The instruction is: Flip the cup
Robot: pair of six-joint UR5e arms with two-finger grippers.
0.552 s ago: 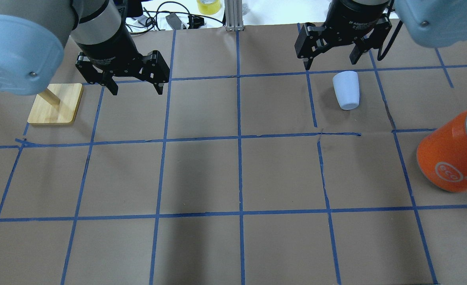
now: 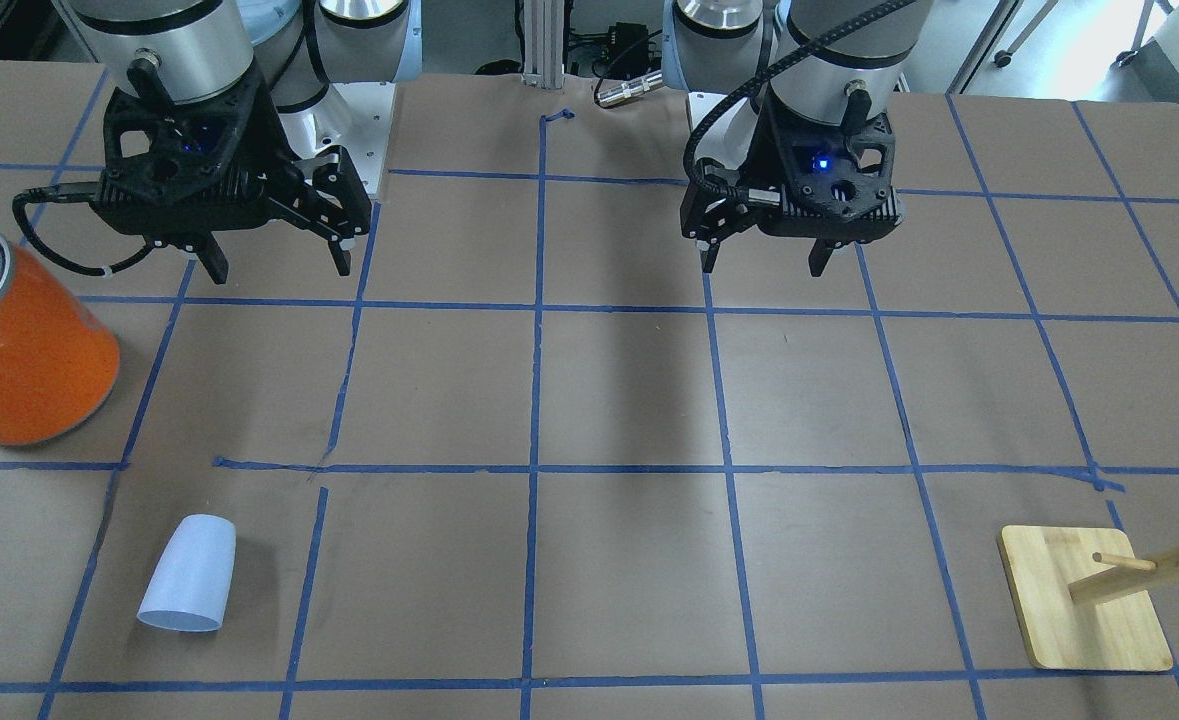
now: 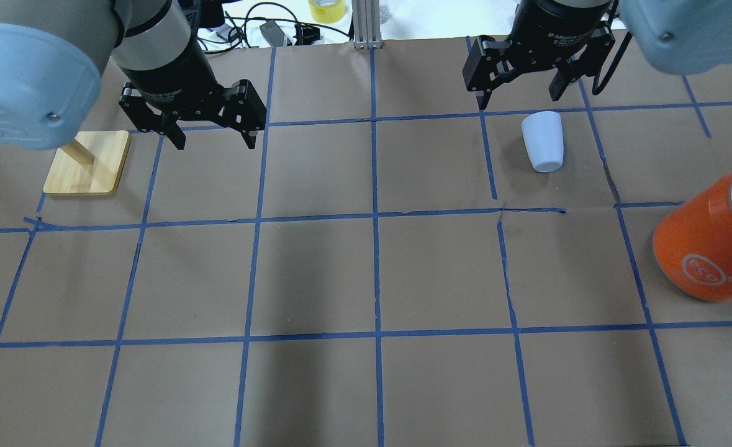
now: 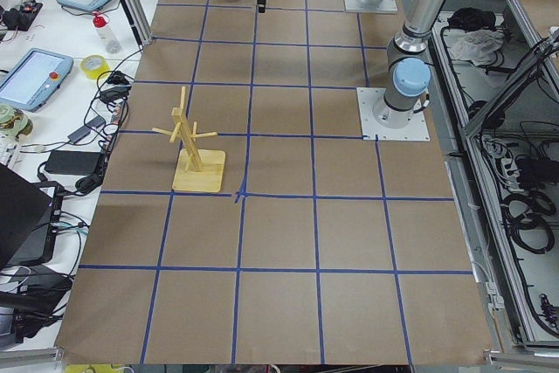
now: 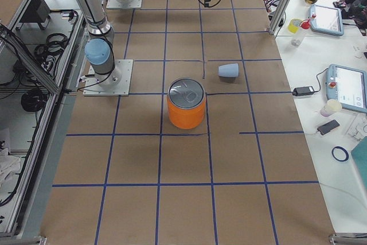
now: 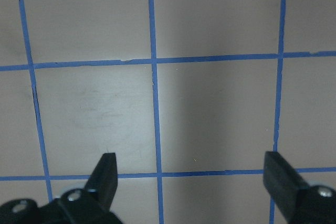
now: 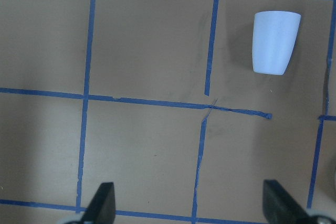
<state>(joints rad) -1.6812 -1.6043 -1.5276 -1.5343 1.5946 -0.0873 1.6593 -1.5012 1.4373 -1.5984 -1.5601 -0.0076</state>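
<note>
2 arms hang raised, left gripper (image 3: 215,143) and right gripper (image 3: 518,101) pointing down, jaws wide apart.

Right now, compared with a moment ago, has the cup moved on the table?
No. In the overhead view the cup sits in the same spot in its grid square, with its upper edge just under the horizontal blue tape line, as before.

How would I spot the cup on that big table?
On the brown table with the blue tape grid, find the big orange can on the robot's right side. The cup lies on its side farther from the robot than the can: small, pale blue-white, handleless, and far smaller than the can.
</note>
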